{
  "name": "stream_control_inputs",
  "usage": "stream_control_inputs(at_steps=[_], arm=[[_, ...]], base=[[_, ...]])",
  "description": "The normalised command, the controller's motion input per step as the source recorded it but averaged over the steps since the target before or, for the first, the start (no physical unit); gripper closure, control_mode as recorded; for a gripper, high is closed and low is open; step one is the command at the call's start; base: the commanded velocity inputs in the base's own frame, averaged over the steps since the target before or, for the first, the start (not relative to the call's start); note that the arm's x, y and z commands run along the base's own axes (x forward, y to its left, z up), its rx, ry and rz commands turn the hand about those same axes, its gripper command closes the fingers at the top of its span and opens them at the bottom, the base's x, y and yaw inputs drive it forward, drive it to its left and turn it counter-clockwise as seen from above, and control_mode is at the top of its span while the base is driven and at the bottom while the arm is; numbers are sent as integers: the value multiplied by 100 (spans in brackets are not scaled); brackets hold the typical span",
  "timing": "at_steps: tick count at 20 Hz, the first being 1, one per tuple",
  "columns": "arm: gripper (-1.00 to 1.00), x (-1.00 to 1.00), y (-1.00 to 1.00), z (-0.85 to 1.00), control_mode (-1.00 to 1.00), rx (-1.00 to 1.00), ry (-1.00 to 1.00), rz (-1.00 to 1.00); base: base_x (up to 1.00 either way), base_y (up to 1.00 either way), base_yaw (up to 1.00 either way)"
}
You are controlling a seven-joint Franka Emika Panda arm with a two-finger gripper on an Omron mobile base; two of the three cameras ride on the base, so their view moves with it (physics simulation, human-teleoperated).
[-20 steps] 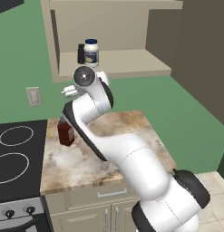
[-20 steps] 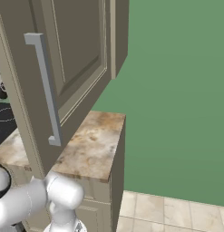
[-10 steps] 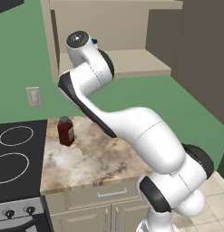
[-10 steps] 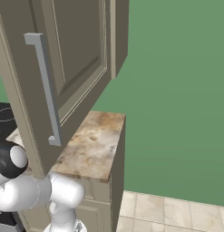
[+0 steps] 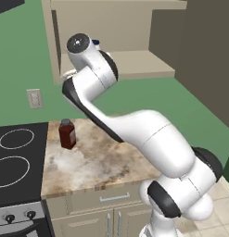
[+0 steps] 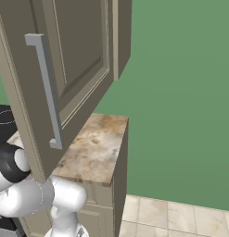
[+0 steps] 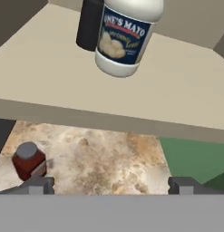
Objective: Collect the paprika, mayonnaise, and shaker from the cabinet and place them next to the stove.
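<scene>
So, quick update from the arm end. Over the last second I've risen just a little at the beige open-fronted wall cabinet (image 5: 134, 69), and my hand now looks in over the front edge of its bottom board. I read that as the first item being done and the second fetch starting.

The black glass stove with the white ring outlines (image 5: 18, 157) sits off the left edge of the mottled brown stone worktop (image 5: 102, 157). The tall red-brown paprika bottle with the dark cap (image 5: 66, 134) is already parked near the worktop's back-left corner, just beside the stove, so I'd call that one delivered.

Still on the cabinet board: the squat white mayonnaise jar with the blue label (image 7: 124, 36), set back a bit from the front edge, and the slim black shaker (image 7: 90, 25) right behind it on the left. Can't tell if those two touch.

My gripper (image 7: 111, 186) is spread wide with nothing in it, and sits in front of and below the board's front edge.

Room-wise, I'd have to clear that front edge before going in. The swung-out cabinet door with the grey bar handle (image 6: 65, 92) hangs off to my right. The board looks bare to the right of the jar, so that's probably my friendlier side.
</scene>
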Motion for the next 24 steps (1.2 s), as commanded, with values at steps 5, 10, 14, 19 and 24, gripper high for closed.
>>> stream_control_inputs(at_steps=[5, 10, 14, 19, 24], arm=[[-100, -6, -3, -32, -100, 2, -38, 6], [-100, -20, -13, -1, -100, 11, -32, 6], [-100, -6, -30, 53, -100, 14, -10, 7], [-100, 0, -31, 39, -100, 7, -3, 10], [-100, 1, -15, 1, -100, 8, 0, 2]], base=[[0, 0, 0], [0, 0, 0], [0, 0, 0], [0, 0, 0], [0, 0, 0]])
